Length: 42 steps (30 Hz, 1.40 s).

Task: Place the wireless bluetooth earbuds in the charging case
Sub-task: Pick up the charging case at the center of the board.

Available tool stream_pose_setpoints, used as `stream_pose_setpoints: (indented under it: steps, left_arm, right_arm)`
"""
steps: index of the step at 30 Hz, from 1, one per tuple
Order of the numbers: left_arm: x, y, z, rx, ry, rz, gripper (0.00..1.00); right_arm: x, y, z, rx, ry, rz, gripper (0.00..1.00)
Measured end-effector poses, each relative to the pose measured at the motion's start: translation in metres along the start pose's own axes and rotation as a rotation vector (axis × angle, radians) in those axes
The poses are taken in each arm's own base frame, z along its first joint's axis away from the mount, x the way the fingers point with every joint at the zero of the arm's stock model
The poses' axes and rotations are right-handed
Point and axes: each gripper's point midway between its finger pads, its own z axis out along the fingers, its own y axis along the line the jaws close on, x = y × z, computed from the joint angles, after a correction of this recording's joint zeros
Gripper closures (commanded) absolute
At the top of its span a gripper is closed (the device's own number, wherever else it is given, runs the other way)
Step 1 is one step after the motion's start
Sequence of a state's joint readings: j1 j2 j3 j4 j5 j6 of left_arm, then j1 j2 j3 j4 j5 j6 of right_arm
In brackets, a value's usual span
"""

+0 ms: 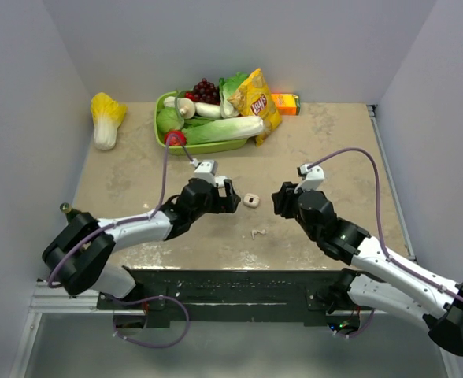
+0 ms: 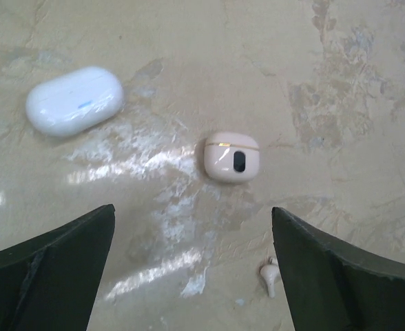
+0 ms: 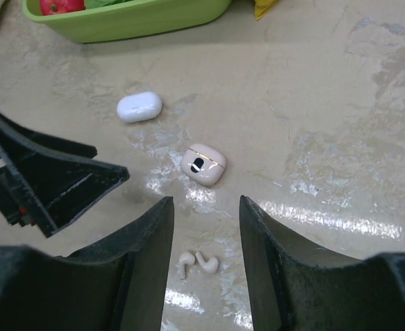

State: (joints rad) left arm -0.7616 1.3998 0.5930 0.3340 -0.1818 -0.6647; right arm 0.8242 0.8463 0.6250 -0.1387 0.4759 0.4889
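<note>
Right under the right gripper (image 3: pixel 206 201), framed in the gap between its fingers: both earbuds (image 3: pixel 207 262), lying side by side on the table (image 3: pixel 340 103), close together, touching neither finger. Fingers parted partway, gripping nothing. Just ahead of those fingertips: the case (image 3: pixel 204 165), pale pinkish, with a gold line across one end and a dark oval on its upward face; lid up or down, cannot tell. Farther ahead and off toward the left gripper (image 2: pixel 192 210): a white pod (image 3: pixel 139 107), well apart from the case. Over to the left wrist view now: fingers spread wide, clamped on nothing, held above the table. Case ahead of the fingertips, roughly centred between them, clear of both. Pod farther ahead, off toward one finger; one earbud just beside the other finger's inner edge, second earbud out of sight. From above: both grippers tip to tip across the case, case nearer the left one, earbuds a little back toward the arm bases. Well beyond both hands, by the far wall: a green basket (image 1: pixel 216 147) of vegetables (image 1: pixel 227 128), a chip bag (image 1: pixel 257 102) leaning on it, a cabbage (image 1: pixel 105 118) off alone.
</note>
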Motion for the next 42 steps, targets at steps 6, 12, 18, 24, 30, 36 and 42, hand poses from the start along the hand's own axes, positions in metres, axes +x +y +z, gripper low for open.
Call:
stream_pose_setpoints:
  steps: [6,12,18,24,30,36,42]
  left_arm:
    - [-0.013,-0.040,0.045,0.028,0.061,0.174,0.00]
    - [0.004,-0.075,0.084,0.036,0.141,0.345,0.00]
    - [0.038,-0.043,0.093,-0.056,0.242,0.404,0.00]
    - [0.047,-0.030,0.102,-0.107,0.269,0.418,0.00]
    - [0.047,-0.028,0.104,-0.118,0.265,0.420,0.04]
    - [0.047,-0.025,0.103,-0.133,0.266,0.424,0.11]
    - [0.050,-0.023,0.100,-0.173,0.263,0.443,0.13]
  right_arm:
    - [-0.003,0.000,-0.006,-0.014,-0.008,0.004,0.54]
    - [-0.010,0.002,-0.014,-0.043,-0.030,0.019,0.54]
    - [-0.014,0.003,-0.019,-0.056,-0.041,0.026,0.54]
    - [-0.014,0.005,-0.020,-0.070,-0.038,0.023,0.54]
    - [-0.014,0.005,-0.020,-0.074,-0.036,0.021,0.54]
    - [-0.014,0.005,-0.020,-0.074,-0.036,0.021,0.54]
    - [-0.013,0.005,-0.020,-0.073,-0.035,0.021,0.54]
